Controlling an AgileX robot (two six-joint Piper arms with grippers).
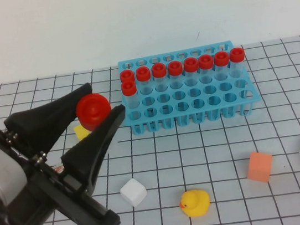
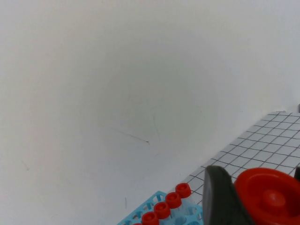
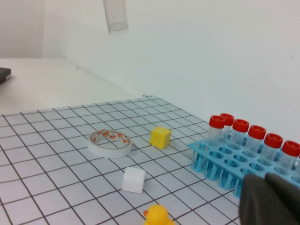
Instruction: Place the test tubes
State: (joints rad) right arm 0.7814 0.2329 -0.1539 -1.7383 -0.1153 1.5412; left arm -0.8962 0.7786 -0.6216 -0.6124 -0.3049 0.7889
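**Red-capped test tube** (image 1: 93,110), gripped near its cap by the left gripper (image 1: 105,100) and held raised just left of the blue rack (image 1: 193,119). The rack holds a row of eight capped tubes (image 1: 183,67), with a ninth (image 1: 129,92) in front of the leftmost. The hole beside the ninth is the likely target. The tube should hang plumb over it, clear of neighbouring caps, before lowering. The right gripper (image 3: 269,197), closed and empty, sits away from the rack.

The rack (image 1: 195,118) has open front rows; capped tubes (image 1: 191,65) fill the back.
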